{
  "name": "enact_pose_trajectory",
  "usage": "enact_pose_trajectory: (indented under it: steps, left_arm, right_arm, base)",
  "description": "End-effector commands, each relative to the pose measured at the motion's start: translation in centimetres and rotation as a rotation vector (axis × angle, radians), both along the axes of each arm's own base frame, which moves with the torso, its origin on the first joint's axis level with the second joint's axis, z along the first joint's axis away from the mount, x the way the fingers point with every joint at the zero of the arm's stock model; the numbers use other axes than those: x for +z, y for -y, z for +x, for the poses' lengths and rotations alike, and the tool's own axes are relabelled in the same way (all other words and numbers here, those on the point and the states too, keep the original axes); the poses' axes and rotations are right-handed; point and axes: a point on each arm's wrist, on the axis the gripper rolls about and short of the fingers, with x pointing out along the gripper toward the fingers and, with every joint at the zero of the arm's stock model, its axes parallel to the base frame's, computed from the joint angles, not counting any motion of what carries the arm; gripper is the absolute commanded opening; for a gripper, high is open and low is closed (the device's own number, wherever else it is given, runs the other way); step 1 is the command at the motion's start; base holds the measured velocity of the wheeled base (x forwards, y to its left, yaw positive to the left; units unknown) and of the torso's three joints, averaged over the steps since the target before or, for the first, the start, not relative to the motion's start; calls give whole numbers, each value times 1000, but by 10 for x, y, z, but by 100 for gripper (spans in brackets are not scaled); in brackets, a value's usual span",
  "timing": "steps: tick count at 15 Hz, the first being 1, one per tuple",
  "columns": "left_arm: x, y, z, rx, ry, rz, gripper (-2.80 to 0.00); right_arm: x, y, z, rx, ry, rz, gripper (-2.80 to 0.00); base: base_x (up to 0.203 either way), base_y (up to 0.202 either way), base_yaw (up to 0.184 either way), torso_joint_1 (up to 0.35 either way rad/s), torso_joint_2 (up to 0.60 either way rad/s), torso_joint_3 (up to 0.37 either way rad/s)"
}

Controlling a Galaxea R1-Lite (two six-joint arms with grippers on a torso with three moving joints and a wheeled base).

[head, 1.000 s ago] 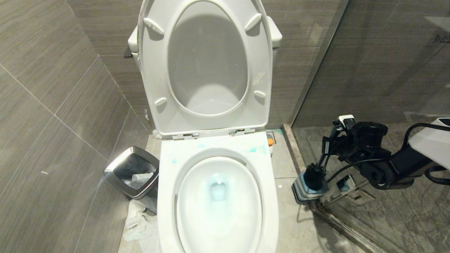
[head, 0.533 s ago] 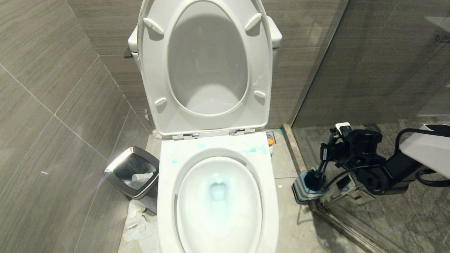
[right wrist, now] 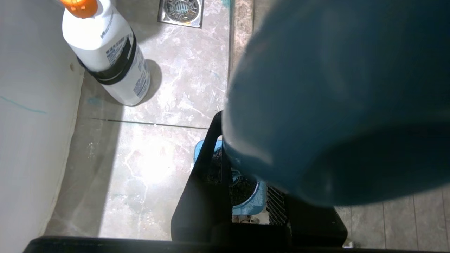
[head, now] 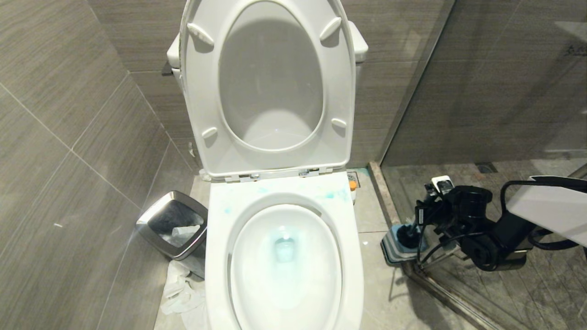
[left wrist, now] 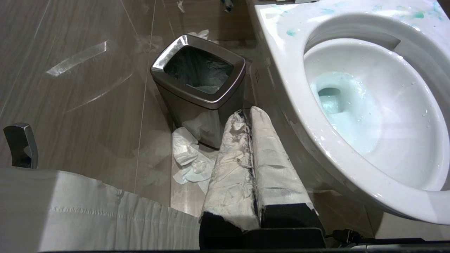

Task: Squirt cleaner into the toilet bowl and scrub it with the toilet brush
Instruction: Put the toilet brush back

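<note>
The white toilet bowl (head: 215,256) stands in the middle with seat and lid raised. Turquoise cleaner (head: 331,195) smears its back rim, and the cleaner (left wrist: 332,103) tints the water. On the floor to its right, my right gripper (head: 429,208) is shut on the toilet brush (head: 415,220) by its dark teal handle (right wrist: 334,105), whose end fills much of the right wrist view. The black bristle head (right wrist: 240,188) sits inside the blue holder (right wrist: 251,205). My left gripper (left wrist: 248,112), with white-wrapped fingers, hangs shut and empty beside the bowl's left flank.
A chrome-rimmed waste bin (head: 172,224) stands left of the bowl, with crumpled paper (head: 181,293) on the floor. A white bottle with an orange cap (right wrist: 105,52) stands by the bowl's right side near a floor drain (right wrist: 181,10). A glass shower partition (head: 412,91) borders the brush holder.
My right arm has come down and slightly left with the brush, and the bristle head has sunk deeper into the holder. The left arm has not moved.
</note>
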Motion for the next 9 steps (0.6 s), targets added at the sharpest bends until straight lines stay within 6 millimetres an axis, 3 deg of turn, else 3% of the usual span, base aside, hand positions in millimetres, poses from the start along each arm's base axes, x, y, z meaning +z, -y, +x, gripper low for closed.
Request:
enact_pose_trajectory:
  steps: [1, 4, 5, 9]
  left_arm:
    - [0, 0, 0, 0, 0, 0, -280]
    - [0, 0, 0, 0, 0, 0, -280]
    - [0, 0, 0, 0, 0, 0, -280]
    - [0, 0, 0, 0, 0, 0, -280]
  right_arm:
    - [-13, 0, -5, 2, -24, -2, -280]
    - [-15, 0, -9, 2, -32, -2, -280]
    - [-13, -1, -9, 3, -30, -6, 0]
    - [-7, 0, -13, 8, -23, -33, 0]
  base:
    - [0, 0, 0, 0, 0, 0]
    - [0, 0, 0, 0, 0, 0]
    - [0, 0, 0, 0, 0, 0]
    - [0, 0, 0, 0, 0, 0]
